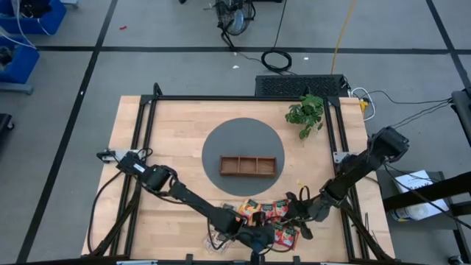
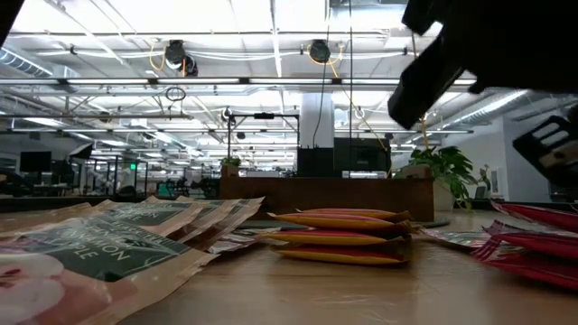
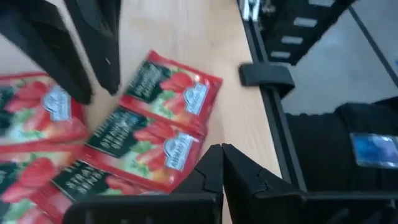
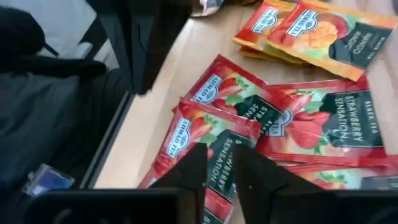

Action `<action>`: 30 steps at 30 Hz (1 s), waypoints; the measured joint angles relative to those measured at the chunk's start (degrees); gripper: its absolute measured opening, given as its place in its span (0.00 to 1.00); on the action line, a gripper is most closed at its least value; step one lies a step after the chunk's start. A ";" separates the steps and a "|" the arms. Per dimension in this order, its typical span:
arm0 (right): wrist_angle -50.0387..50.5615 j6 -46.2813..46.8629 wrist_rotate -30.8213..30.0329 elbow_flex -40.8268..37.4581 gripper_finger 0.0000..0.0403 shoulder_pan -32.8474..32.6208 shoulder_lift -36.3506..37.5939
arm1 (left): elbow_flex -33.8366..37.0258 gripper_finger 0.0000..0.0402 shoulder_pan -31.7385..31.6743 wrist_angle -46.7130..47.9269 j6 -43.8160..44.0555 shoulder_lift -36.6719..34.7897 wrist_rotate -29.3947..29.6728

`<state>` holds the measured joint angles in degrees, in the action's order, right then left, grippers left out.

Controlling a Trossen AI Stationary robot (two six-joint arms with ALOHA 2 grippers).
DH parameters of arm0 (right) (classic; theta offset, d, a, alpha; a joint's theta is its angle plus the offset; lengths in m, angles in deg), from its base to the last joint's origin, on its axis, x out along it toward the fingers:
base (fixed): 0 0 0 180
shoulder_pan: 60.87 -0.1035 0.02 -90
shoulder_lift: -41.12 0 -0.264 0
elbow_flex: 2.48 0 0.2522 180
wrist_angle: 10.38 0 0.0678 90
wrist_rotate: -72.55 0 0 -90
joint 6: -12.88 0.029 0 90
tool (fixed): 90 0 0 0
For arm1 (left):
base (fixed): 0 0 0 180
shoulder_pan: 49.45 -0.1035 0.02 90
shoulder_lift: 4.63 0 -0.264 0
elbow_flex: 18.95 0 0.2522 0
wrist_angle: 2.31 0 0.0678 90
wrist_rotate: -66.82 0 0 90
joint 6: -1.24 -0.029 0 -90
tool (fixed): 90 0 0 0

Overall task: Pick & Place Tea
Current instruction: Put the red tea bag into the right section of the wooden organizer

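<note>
Both claws work at the near edge of the bench [image 1: 176,140], over the scattered tea packets. The left claw [image 3: 222,163] is fully closed, its two dark fingers pressed together; it holds nothing and hangs just above the red packets [image 3: 163,146]. The right claw [image 4: 219,167] stands slightly open with a narrow gap between its fingers; it grips nothing and is poised over a red packet [image 4: 205,140], though contact cannot be determined. In the high view the two claws lie close together, the left claw at [image 1: 259,237] and the right claw at [image 1: 298,213], with the red packets [image 1: 280,210] spread between and around them. Legible print on the red packets reads "STRAWBERRY SENSATION" and "BLACK TEA"; the brand mark reads "AHMAD TEA". The orange packets [image 4: 314,34] carry "MANGO MAGIC". In the low view a pale packet [image 2: 86,253] shows part of a word ending "MON". The wooden tray [image 1: 248,165] sits on a grey round mat [image 1: 221,140] at the bench centre, well apart from the packets.
</note>
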<state>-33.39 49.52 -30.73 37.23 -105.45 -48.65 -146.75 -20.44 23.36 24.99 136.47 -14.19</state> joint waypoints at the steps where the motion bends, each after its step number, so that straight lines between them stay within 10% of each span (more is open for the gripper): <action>1: 0.25 0.78 0.03 0.01 0.21 0.00 -0.43 | 0.00 0.01 -0.14 -0.01 0.04 0.32 -0.37; 11: -0.46 6.55 -0.05 0.00 0.37 0.37 -5.73 | 0.02 0.01 -1.68 -2.07 0.81 1.50 -5.38; 30: -1.78 9.26 3.24 0.05 0.36 0.37 -6.55 | -0.04 0.01 -3.61 -2.17 3.91 4.85 -7.91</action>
<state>-35.17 58.77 -27.49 37.28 -105.08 -55.20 -146.80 -24.05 21.19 28.90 141.32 -22.10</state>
